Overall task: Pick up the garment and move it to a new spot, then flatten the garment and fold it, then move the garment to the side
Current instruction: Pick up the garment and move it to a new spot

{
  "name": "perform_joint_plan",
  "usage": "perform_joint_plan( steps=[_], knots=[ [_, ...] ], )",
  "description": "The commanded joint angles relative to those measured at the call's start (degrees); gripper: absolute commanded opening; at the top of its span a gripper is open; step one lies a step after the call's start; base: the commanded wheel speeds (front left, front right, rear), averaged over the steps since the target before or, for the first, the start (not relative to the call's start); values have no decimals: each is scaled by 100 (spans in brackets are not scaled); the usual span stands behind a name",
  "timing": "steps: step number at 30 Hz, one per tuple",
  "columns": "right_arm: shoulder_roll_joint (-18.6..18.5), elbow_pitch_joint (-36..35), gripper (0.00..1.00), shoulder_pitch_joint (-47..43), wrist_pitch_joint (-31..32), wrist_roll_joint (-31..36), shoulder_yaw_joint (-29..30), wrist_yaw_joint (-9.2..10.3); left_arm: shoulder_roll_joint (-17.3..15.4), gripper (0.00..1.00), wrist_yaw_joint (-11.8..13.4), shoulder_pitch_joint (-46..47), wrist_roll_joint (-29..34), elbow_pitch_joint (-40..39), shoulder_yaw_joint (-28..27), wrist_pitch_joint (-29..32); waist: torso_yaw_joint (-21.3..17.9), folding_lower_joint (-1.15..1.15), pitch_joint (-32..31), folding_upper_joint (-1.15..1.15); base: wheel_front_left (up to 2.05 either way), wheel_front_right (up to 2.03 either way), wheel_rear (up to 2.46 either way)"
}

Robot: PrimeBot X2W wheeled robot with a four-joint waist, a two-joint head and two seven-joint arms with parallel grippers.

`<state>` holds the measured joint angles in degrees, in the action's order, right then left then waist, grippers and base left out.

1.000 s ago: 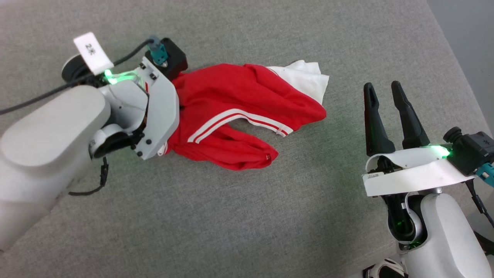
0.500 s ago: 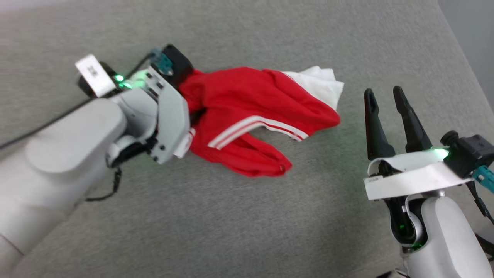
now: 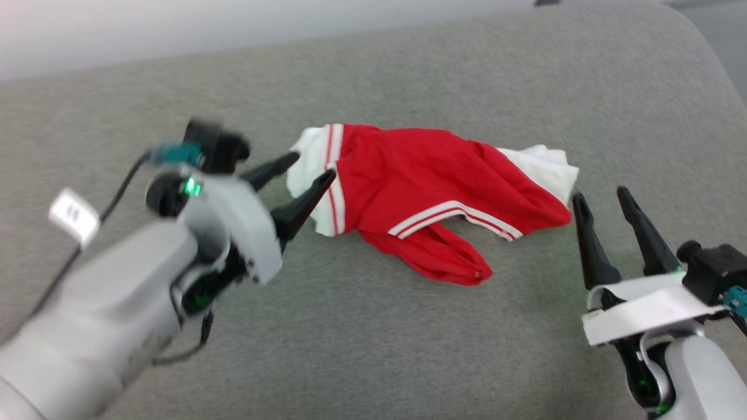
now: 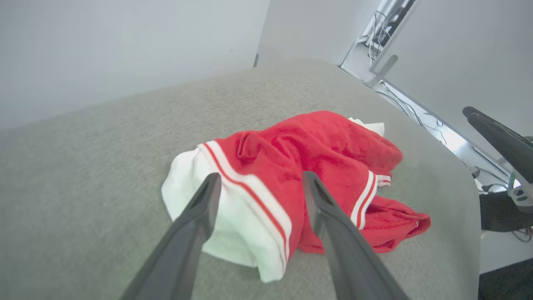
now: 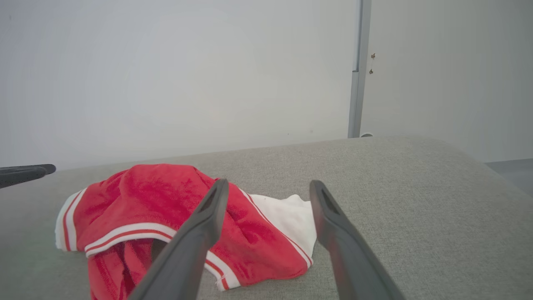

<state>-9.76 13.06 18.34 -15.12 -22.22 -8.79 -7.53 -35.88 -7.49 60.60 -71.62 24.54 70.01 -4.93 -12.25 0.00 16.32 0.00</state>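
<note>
Jaws wide and empty, our left gripper at the garment's nine o'clock edge, right gripper near four o'clock, we judge this heap, crumpled on the grey surface, flattens best if we pinch opposite hems low and pull apart evenly.

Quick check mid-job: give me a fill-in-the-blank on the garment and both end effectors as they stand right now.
1. The garment is mostly ____ with white panels.
2. The left end effector has its jaws ____.
3. The garment's white end with the red stripe lies nearest the ____ end effector.
4. The right end effector, jaws open, holds ____.

Missing words: red; open; left; nothing
</note>
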Motion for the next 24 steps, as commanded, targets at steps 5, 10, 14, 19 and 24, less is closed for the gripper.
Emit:
perform_joint_plan(
  steps=[5,10,14,19,24],
  knots=[
    [-291,172,100,-315,-3,54,122,8,148,100,8,-1083,-311,518,-203,-914,682,0,-519,0,0,0,0],
    [-504,223,100,-522,-4,15,305,8,461,100,7,-1770,-29,930,-865,-1031,1024,0,-595,0,0,0,0],
    [-608,238,100,-739,-3,9,437,8,745,100,8,-2535,599,962,-1989,-1018,1269,0,-714,0,0,0,0],
    [-659,234,100,-937,-3,15,497,8,1028,100,7,-3358,1372,741,-3195,-1019,1385,0,-849,0,0,0,0],
    [-638,239,100,-1111,-4,21,556,8,1254,100,25,-4264,2415,445,-4303,-1020,1405,0,-1068,0,0,0,0]
  ],
)
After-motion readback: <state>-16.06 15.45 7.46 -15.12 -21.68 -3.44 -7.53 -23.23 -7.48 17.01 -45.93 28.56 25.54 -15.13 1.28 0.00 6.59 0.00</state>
